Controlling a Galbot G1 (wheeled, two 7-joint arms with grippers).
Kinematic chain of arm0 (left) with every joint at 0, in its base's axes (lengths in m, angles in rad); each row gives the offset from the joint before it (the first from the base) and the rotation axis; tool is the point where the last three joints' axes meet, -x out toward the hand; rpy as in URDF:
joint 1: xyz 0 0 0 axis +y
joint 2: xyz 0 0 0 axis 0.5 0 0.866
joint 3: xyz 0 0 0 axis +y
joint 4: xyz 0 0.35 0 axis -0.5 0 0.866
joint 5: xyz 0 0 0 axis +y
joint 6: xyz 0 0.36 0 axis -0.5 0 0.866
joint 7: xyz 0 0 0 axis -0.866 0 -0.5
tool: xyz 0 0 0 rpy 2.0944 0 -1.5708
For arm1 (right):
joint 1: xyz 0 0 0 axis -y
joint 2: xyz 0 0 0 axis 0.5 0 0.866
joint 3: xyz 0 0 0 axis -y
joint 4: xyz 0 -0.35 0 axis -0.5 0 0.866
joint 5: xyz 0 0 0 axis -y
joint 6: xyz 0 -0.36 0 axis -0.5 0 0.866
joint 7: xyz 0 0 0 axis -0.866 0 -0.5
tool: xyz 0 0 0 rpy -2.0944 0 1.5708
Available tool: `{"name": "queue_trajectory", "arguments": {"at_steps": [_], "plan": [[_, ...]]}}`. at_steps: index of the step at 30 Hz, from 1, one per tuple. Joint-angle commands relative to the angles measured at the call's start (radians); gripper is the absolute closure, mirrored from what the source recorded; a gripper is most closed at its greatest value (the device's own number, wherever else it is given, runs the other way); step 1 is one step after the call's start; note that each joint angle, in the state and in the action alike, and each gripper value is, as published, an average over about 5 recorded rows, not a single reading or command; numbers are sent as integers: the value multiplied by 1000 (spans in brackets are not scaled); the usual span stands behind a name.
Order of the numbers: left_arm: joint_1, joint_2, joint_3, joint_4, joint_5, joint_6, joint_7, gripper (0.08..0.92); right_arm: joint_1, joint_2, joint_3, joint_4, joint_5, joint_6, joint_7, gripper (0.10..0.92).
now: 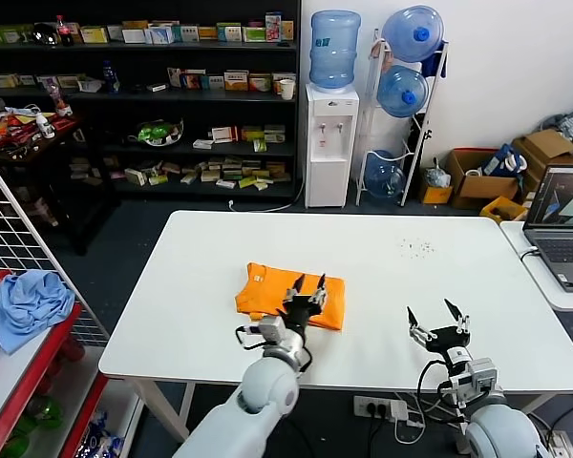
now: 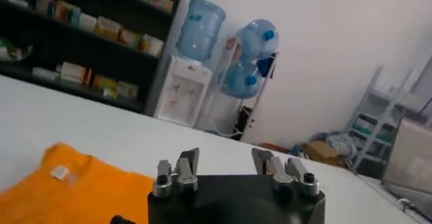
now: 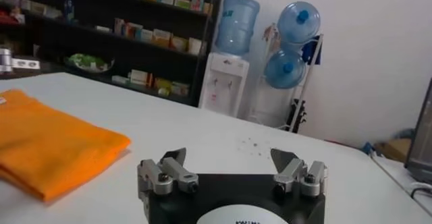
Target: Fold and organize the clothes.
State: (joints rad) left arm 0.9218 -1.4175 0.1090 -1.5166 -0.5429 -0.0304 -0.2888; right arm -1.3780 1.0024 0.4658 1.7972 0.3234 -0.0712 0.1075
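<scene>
Bright orange short-sleeved cotton T-shirt (image 1: 291,297) lies folded into a compact rectangle on the white rectangular worktop (image 1: 439,286), left of centre, nearer the front edge.

Left gripper (image 1: 306,285) over the shirt's front edge, jaws spread, holding nothing; right gripper (image 1: 436,320) near the front-right corner, jaws likewise spread and empty, well apart from shirt. Judgement: fold looks nearly complete; next, square the edges gently, pressing flat without dragging layers.
</scene>
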Motion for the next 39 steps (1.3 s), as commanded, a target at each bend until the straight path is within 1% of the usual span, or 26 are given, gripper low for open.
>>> {"name": "queue_trajectory", "arguments": {"at_steps": [1,3,6,9,12,15,20,24,30,39], "plan": [[202,357,-177,-57,260,-254,125,367,39,83,25,-33,-57,-2,-91,203],[229,362,-218,-60,276,-236,127,306,55,120,41,-46,-73,-10,-107,203],[246,342,-261,-50,303,-230,129,226,74,183,78,-65,-85,-31,-124,203],[252,320,-295,-28,364,-246,132,185,87,233,115,-79,-123,-50,-139,203],[254,304,-328,-13,406,-242,133,178,89,265,151,-78,-164,-69,-155,203],[250,276,-369,-6,442,-213,146,177,86,289,186,-67,-194,-88,-175,203],[255,224,-429,-40,473,-107,205,177,75,330,240,-38,-243,-118,-208,203],[272,201,-441,-85,472,-43,241,177,56,349,253,-4,-255,-132,-219,203],[291,178,-448,-122,473,-31,249,177,35,351,232,2,-255,-121,-220,203],[299,175,-465,-119,472,-41,252,177,47,359,220,1,-242,-133,-241,203]]}}
